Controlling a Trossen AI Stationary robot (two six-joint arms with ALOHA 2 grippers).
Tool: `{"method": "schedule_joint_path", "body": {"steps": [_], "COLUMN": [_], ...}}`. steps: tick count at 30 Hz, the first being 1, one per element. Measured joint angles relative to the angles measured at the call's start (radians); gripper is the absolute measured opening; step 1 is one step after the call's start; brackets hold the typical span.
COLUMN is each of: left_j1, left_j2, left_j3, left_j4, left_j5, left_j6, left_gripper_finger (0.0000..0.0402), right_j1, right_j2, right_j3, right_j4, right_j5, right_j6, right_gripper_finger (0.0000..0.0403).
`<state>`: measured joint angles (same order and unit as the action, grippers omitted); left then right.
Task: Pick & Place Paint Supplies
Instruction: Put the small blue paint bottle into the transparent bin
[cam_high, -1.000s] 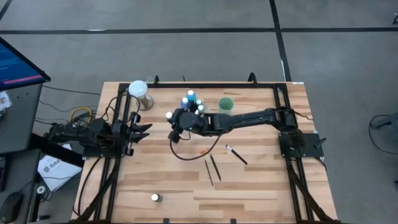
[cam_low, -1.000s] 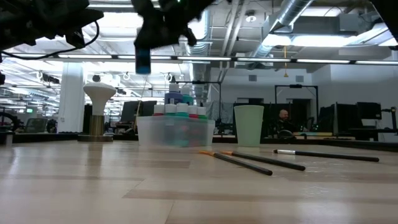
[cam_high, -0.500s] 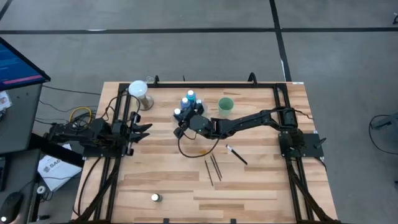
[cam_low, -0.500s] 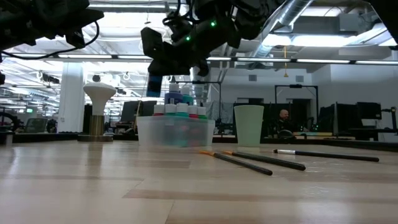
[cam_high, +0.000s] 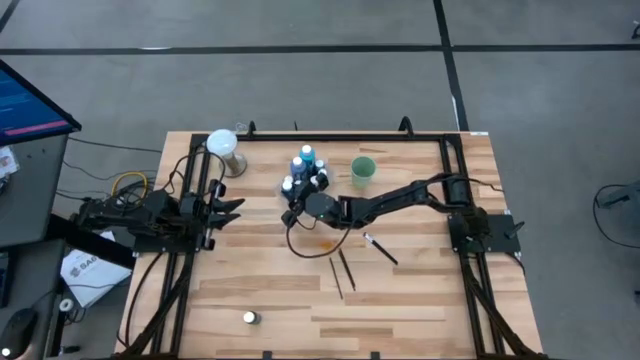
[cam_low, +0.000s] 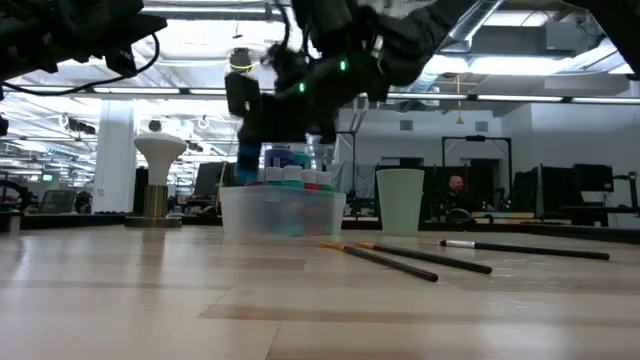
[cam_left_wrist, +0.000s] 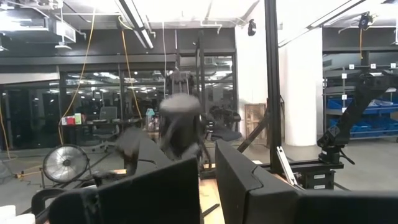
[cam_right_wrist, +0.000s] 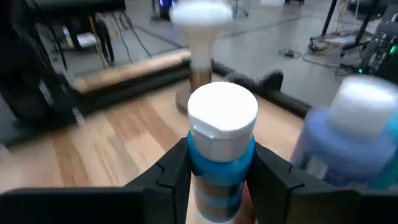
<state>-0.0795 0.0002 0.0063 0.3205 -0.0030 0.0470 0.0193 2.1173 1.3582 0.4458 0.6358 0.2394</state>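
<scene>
I have a small white-capped paint bottle (cam_right_wrist: 221, 155) upright between the right gripper's (cam_low: 262, 128) fingers (cam_right_wrist: 168, 180), which are clamped on its blue body, long axis vertical. It hangs just above the near-left edge of the clear plastic tray (cam_low: 283, 211), where the other bottles (cam_high: 305, 170) stand. My next move is, I judge, straight down into the tray. The left gripper (cam_high: 225, 208), fingers together, waits well left of the tray at the counter (cam_high: 400, 290) edge.

A blue, white-capped bottle (cam_right_wrist: 221, 155) is clamped between dark fingers (cam_right_wrist: 171, 171). A pale green cup (cam_high: 363, 169) and a black, orange-tipped brush (cam_low: 380, 257) are seen on light striped wood (cam_high: 420, 290).
</scene>
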Motion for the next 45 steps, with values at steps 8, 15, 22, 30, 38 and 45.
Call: {"method": "schedule_joint_path", "body": {"steps": [8, 15, 22, 30, 38, 45], "left_j1": [0.0, 0.0, 0.0, 0.0, 0.0, 0.0], "left_j2": [0.0, 0.0, 0.0, 0.0, 0.0, 0.0], "left_j3": [0.0, 0.0, 0.0, 0.0, 0.0, 0.0], "left_j4": [0.003, 0.004, 0.004, 0.004, 0.011, 0.019], "left_j5": [0.0, 0.0, 0.0, 0.0, 0.0, 0.0], "left_j6": [0.0, 0.0, 0.0, 0.0, 0.0, 0.0], "left_gripper_finger": [0.0001, 0.0001, 0.0001, 0.0001, 0.0001, 0.0001], "right_j1": [0.006, 0.006, 0.014, 0.009, -0.005, -0.001], "right_j2": [0.019, 0.036, 0.045, 0.045, 0.07, 0.124], "right_j3": [0.001, 0.004, 0.004, 0.061, 0.064, 0.091], "right_j4": [0.018, 0.051, 0.064, 0.028, 0.029, 0.026], "right_j5": [0.074, 0.064, 0.025, 0.021, 0.019, 0.028], "right_j6": [-0.056, -0.031, -0.024, -0.07, -0.066, -0.031], "right_gripper_finger": [0.0117, 0.0117, 0.0117, 0.0117, 0.0117, 0.0116]}}
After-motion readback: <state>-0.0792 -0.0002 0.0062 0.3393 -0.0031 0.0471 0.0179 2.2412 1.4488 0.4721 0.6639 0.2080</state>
